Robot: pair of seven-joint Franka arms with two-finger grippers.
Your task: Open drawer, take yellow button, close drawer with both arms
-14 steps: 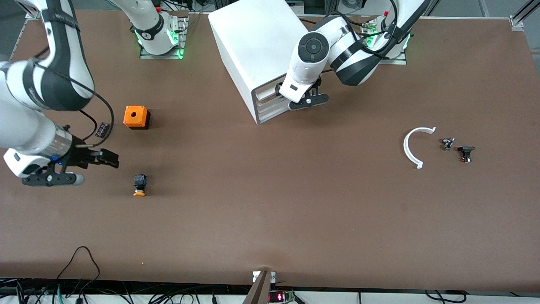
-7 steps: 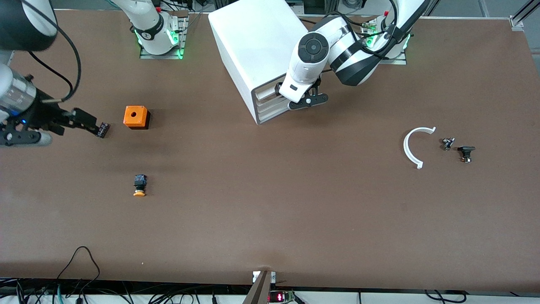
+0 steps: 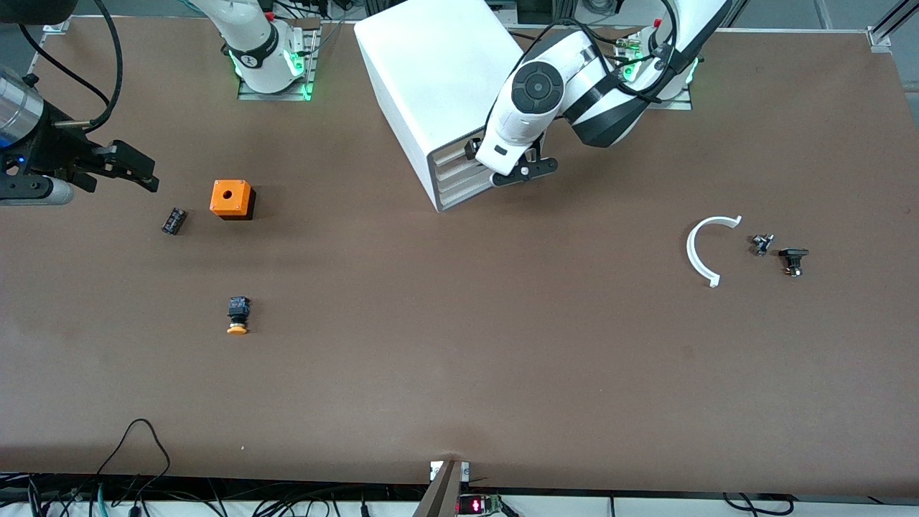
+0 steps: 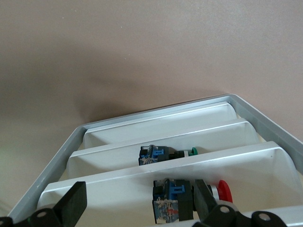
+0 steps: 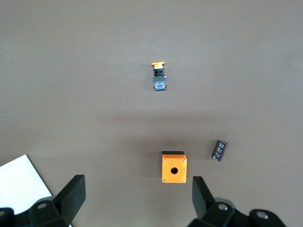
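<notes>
1. The left arm (image 3: 574,86) reaches down from its base with the elbow bent, its wrist tilted steeply downward.
2. The left gripper (image 3: 518,170) hangs above the open drawer; in its wrist view both fingers (image 4: 71,204) stand wide apart.
3. The right arm (image 3: 29,122) comes in raised, forearm roughly level.
4. The right gripper (image 3: 133,171) is up in the air, apparently empty, its fingers (image 5: 72,196) spread wide.
</notes>
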